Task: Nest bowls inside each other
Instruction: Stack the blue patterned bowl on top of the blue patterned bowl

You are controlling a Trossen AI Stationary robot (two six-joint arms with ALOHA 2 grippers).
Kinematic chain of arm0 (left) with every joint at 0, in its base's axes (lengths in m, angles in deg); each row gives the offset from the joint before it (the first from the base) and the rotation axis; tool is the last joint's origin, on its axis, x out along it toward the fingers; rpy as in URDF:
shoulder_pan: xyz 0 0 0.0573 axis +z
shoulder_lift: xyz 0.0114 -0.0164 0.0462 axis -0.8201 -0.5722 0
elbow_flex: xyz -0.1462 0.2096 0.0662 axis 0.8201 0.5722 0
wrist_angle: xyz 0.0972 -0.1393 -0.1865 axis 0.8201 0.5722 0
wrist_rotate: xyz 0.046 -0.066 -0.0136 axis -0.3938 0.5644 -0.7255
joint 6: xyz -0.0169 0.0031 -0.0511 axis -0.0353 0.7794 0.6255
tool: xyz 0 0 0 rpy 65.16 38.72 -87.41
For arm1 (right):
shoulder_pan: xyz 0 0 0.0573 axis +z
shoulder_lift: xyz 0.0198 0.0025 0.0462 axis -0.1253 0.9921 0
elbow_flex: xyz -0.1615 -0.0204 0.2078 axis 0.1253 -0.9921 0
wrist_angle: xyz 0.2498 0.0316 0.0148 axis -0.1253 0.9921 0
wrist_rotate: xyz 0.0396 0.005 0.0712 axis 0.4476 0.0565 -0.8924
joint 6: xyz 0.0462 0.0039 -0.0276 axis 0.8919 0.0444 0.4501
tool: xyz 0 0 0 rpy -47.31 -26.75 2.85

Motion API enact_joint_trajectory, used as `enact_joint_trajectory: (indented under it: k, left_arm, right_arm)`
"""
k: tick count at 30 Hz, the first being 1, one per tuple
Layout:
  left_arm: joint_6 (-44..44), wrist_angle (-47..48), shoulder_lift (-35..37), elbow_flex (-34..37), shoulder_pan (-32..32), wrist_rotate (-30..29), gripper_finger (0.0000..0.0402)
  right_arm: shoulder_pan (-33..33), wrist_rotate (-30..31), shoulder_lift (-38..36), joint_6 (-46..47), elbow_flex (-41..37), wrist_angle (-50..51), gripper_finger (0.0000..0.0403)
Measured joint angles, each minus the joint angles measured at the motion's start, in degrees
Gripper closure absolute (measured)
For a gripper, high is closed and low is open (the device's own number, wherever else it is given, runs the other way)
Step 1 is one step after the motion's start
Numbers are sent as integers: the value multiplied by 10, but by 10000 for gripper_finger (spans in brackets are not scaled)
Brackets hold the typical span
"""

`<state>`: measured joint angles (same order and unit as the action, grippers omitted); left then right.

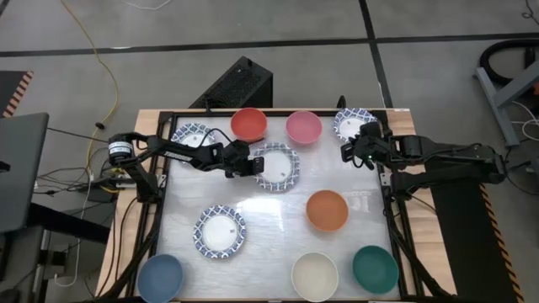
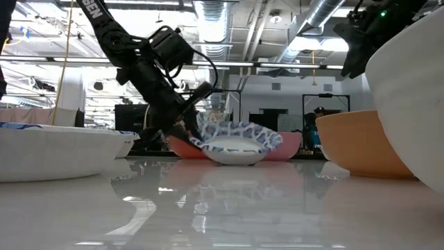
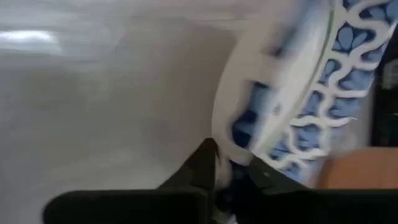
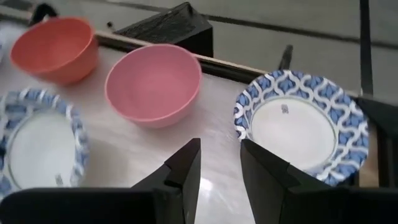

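**Left end effector pinching a patterned bowl's rim**

At the back middle of the bench, my left end effector (image 1: pixel 245 165) has its fingers closed on the near rim of a white round bowl with a blue patterned rim (image 1: pixel 277 166); in the low view that bowl sits tilted, its gripped edge lifted. The left wrist view shows the thin rim wedged between the fingers (image 3: pixel 205 168).

I judge the bowl light, stiff and glossy, so the rim is the only sensible hold, and a shallow pinch could slip on it.

Just behind it stand a plain red round bowl (image 1: pixel 248 124) and a plain pink round bowl (image 1: pixel 303 127). My right end effector (image 1: pixel 357 152) hovers at the back right with its fingers partly apart and empty, just beside a second blue-patterned white bowl (image 4: pixel 301 124).

Farther out, an orange bowl (image 1: pixel 327 209) sits mid-bench on the white bench (image 1: pixel 278 244).
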<state>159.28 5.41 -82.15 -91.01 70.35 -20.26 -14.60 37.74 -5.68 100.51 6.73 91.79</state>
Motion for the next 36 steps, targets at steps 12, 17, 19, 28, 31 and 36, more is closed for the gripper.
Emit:
enact_joint_trajectory:
  k: [12, 17, 19, 28, 31, 36]
  left_arm:
    - [80, -144, 1, -1, -2, 47, 400]
    - [117, -210, 1, 0, -3, 63, 400]
    - [127, -223, 1, -1, -3, 70, 400]
    - [124, -185, 1, -60, -4, 90, 401]
    - [86, -118, 1, -101, -4, 105, 401]
    - [21, 33, 1, -167, 3, 124, 401]
  right_arm:
    - [-71, -163, 0, -5, 0, -42, 246]
    - [-69, -212, 0, -72, 0, -113, 203]
    - [-69, -223, 0, -78, 0, -138, 177]
    - [-69, -225, 0, -76, 0, -193, 127]
    - [-69, -225, 0, -76, 0, -200, 127]
    - [-69, -225, 0, -59, 0, -204, 127]
